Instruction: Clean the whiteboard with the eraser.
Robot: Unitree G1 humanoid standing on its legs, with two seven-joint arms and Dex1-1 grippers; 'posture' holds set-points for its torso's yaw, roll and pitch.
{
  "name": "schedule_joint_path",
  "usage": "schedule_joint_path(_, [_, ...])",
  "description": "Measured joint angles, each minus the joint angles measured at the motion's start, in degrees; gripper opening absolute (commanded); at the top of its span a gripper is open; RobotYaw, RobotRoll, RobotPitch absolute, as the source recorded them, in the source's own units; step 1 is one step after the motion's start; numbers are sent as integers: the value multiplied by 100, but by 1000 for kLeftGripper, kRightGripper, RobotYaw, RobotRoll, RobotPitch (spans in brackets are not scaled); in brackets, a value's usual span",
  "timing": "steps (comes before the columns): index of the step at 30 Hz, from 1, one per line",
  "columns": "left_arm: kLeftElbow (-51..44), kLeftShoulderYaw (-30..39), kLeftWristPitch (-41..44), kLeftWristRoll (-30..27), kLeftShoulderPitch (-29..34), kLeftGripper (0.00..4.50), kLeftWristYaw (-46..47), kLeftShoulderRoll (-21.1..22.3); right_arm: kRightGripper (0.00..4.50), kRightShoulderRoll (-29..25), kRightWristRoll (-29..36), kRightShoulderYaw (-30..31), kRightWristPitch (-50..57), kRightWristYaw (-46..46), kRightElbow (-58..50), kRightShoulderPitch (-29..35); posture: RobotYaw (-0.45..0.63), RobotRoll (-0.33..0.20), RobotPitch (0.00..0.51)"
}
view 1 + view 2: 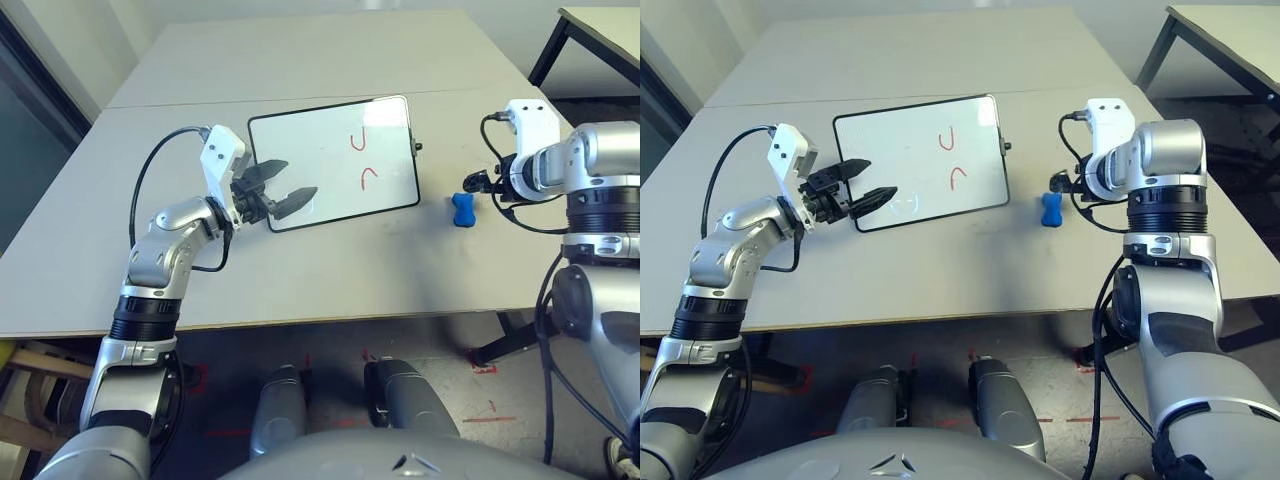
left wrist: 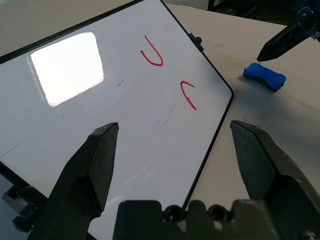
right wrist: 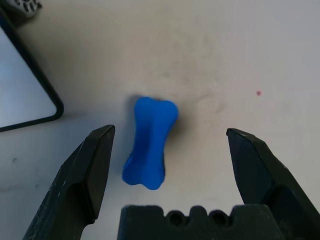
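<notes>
Nearest in the left eye view, the left gripper (image 1: 281, 187) is held over the near-left corner of the rectangular white glossy whiteboard (image 1: 320, 150) with its thin black frame, its two black fingers spread apart and holding nothing. The whiteboard is seen lying flat on the pale grey table (image 1: 300, 270), with two red marker squiggles (image 1: 360, 158) drawn toward its right side. To the right of the board, and apart from it, the small bright blue bone-shaped eraser (image 1: 463, 209) is found resting on the table, with the right arm's wrist raised just beyond it. In the right eye view the same layout is repeated: the eraser (image 1: 1050, 209) lies on the table between the board's right edge and the right arm. In the left wrist view the left gripper's fingers (image 2: 97, 160) are shown wide apart above the board's surface and near edge, and the two red marks, a bright reflected patch of light and the blue eraser beyond the board's corner can be made out; a dark fingertip of the other gripper is visible above the eraser. In the right wrist view the right gripper (image 3: 170, 135) is poised directly over the eraser, its fingers set well apart on either side of it without touching it, while a rounded corner of the whiteboard lies off to the left.
</notes>
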Motion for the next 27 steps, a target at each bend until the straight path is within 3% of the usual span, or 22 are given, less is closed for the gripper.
schedule_joint_path(27, [-63, 29, 37, 29, 87, 4500, 104, -40, 4485, 360, 7, 148, -923, -397, 762, 202, -73, 0, 68])
